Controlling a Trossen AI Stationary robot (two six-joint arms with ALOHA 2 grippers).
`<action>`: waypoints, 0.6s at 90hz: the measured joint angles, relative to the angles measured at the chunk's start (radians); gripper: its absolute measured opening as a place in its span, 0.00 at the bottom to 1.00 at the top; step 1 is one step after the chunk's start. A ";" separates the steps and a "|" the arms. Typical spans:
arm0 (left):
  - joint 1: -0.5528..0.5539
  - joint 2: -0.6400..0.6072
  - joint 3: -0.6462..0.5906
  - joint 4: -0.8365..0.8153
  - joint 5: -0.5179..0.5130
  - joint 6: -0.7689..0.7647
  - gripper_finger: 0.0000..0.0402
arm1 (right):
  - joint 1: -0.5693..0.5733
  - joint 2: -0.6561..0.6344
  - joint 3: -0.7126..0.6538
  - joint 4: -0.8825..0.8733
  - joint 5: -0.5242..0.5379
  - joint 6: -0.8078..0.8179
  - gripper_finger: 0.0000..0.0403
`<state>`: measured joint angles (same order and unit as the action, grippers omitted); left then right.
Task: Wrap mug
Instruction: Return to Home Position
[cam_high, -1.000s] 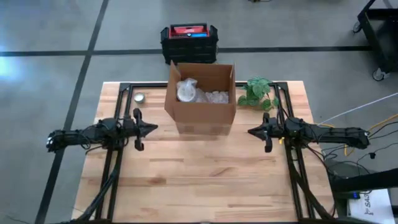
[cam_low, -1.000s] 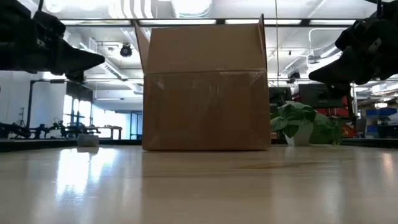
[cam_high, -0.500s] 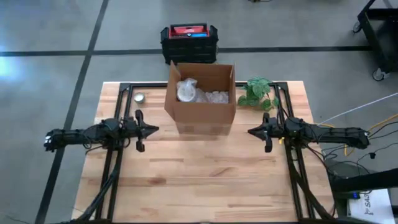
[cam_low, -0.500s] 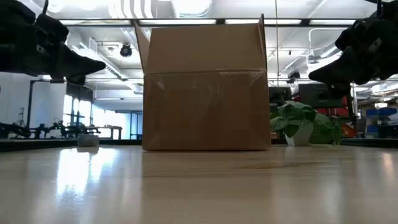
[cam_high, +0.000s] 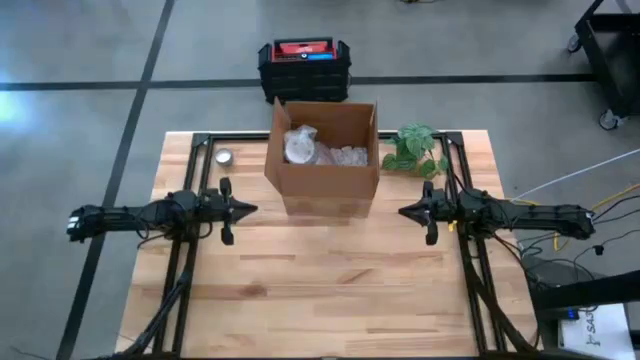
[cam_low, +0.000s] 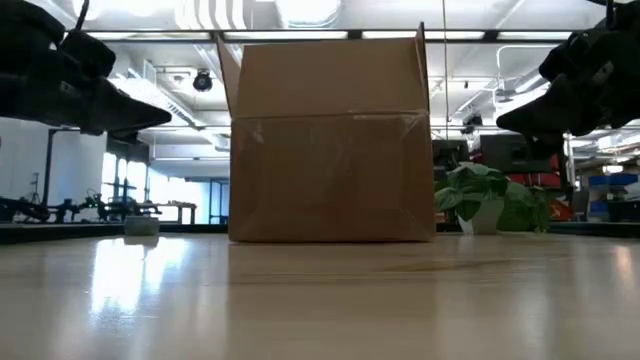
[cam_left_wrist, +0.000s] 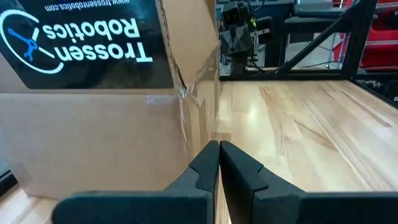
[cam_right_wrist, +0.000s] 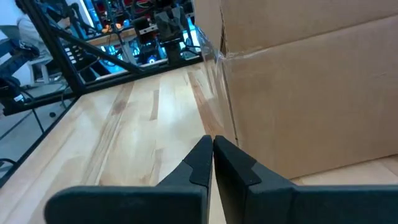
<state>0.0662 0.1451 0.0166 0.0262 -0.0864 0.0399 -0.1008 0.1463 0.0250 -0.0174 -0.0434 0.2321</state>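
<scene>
The wrapped mug (cam_high: 299, 146) lies as a pale bubble-wrap bundle inside the open cardboard box (cam_high: 322, 190), toward its 10 o'clock corner; the box stands at 12 o'clock on the table (cam_high: 330, 290). The left gripper (cam_high: 243, 209) hangs near the box at its 8 o'clock, fingers pressed together on nothing; the right gripper (cam_high: 405, 212) mirrors it at 4 o'clock, likewise closed and empty.

Going home well probably means drawing each arm straight back from the box, level and unhurried, with fingers together so that neither tip clips a cardboard wall or the potted plant (cam_high: 415, 150) at the box's 3 o'clock; nothing needs carrying.

A black label (cam_left_wrist: 81, 37) on the box reads "Trossen Robotics", shown upside down in the left wrist view, with a web address ending ".com" partly cut off; no other writing is legible.
</scene>
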 joint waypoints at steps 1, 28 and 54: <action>0.000 0.001 0.000 0.000 0.000 0.000 0.00 | 0.000 0.000 0.000 0.000 0.000 0.000 0.00; 0.000 0.031 0.002 0.004 0.000 0.000 0.00 | 0.000 0.000 0.000 0.000 0.000 0.000 0.00; 0.000 0.053 0.002 0.069 0.000 -0.005 0.00 | 0.000 0.000 0.000 0.000 0.000 0.000 0.00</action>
<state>0.0662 0.1977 0.0181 0.0953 -0.0864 0.0347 -0.1008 0.1463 0.0247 -0.0174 -0.0435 0.2321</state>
